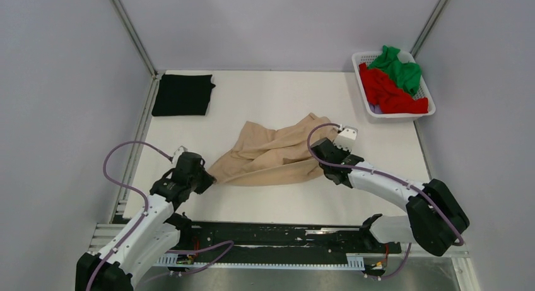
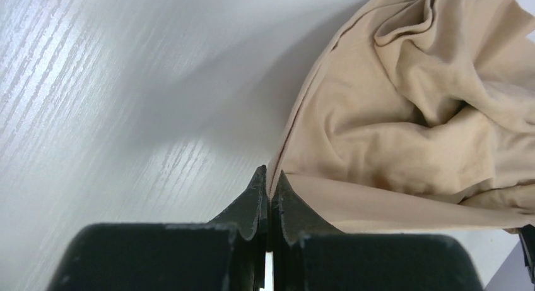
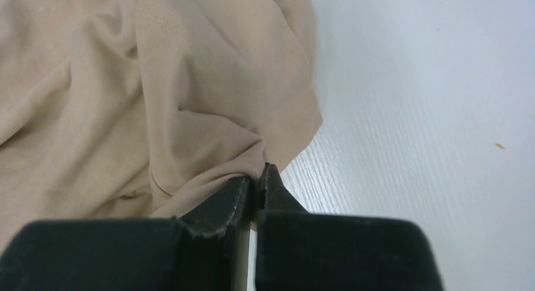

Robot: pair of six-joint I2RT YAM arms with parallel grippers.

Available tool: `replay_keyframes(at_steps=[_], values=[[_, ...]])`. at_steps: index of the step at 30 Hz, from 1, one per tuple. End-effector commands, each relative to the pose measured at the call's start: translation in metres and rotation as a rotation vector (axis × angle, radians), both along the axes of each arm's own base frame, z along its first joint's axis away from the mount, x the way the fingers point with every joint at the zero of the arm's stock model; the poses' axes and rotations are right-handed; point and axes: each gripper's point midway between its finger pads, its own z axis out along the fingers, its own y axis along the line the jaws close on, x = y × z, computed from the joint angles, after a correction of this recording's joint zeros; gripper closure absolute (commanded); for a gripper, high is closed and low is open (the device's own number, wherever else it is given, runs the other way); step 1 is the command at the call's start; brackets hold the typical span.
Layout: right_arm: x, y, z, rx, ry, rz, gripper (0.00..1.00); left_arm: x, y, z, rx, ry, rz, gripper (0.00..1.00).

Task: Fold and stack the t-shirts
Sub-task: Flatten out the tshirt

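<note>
The beige t-shirt (image 1: pixel 271 153) lies crumpled in the middle of the table. My left gripper (image 1: pixel 203 177) is shut on its left edge; the left wrist view shows the hem (image 2: pixel 303 108) pinched between the fingertips (image 2: pixel 269 182). My right gripper (image 1: pixel 320 151) is shut on the shirt's right edge; the right wrist view shows cloth (image 3: pixel 158 101) bunched at the fingertips (image 3: pixel 257 177). A folded black t-shirt (image 1: pixel 183 94) lies at the back left. The red t-shirt (image 1: pixel 391 94) and the green t-shirt (image 1: pixel 399 69) are piled in the basket.
A white slatted basket (image 1: pixel 369 106) stands at the back right corner. Metal frame posts and grey walls enclose the table. A black rail (image 1: pixel 277 235) runs along the near edge between the arm bases.
</note>
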Motion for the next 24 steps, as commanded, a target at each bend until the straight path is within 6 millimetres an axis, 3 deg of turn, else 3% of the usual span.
replay_keyframes(at_steps=[1,3,5,8,11,12,13,14,15,16,17,18,19,20,24], values=[[0.022,0.006,0.016,0.095,-0.064,0.069,1.0,0.013,0.015,0.02,0.079,-0.062,0.042,1.0],[0.028,-0.002,0.021,0.112,-0.072,0.069,1.0,0.016,0.022,0.026,0.108,-0.076,0.064,1.0],[0.033,-0.008,0.038,0.145,-0.112,0.082,1.0,0.021,0.026,0.038,0.129,-0.104,0.081,1.0],[0.038,-0.013,0.082,0.158,-0.226,0.117,1.0,0.038,0.026,0.072,0.122,-0.205,0.093,1.0],[0.039,-0.016,0.15,0.161,-0.393,0.167,1.0,0.061,0.019,0.14,0.091,-0.378,0.082,1.0],[0.036,-0.017,0.175,0.17,-0.453,0.183,1.0,0.069,0.016,0.175,0.064,-0.464,0.083,1.0],[0.032,-0.019,0.2,0.18,-0.513,0.196,1.0,0.072,0.016,0.194,0.064,-0.509,0.077,1.0],[0.026,-0.02,0.224,0.191,-0.571,0.215,1.0,0.074,0.016,0.23,0.04,-0.592,0.085,1.0],[0.019,-0.022,0.25,0.198,-0.631,0.239,1.0,0.075,0.017,0.247,0.048,-0.635,0.074,1.0],[0.012,-0.022,0.271,0.193,-0.679,0.278,1.0,0.074,0.016,0.284,0.021,-0.728,0.074,1.0],[0.004,-0.024,0.295,0.191,-0.734,0.305,1.0,0.072,0.016,0.3,0.03,-0.774,0.059,1.0],[-0.005,-0.026,0.317,0.19,-0.787,0.325,1.0,0.068,0.016,0.332,0.01,-0.853,0.053,1.0],[-0.014,-0.028,0.338,0.186,-0.834,0.349,1.0,0.065,0.016,0.346,0.022,-0.89,0.035,1.0],[-0.023,-0.029,0.358,0.185,-0.879,0.374,1.0,0.056,0.015,0.375,0.002,-0.954,0.017,1.0],[-0.068,-0.028,0.432,0.244,-1.046,0.487,1.0,0.023,0.013,0.444,-0.017,-1.123,-0.063,1.0]])
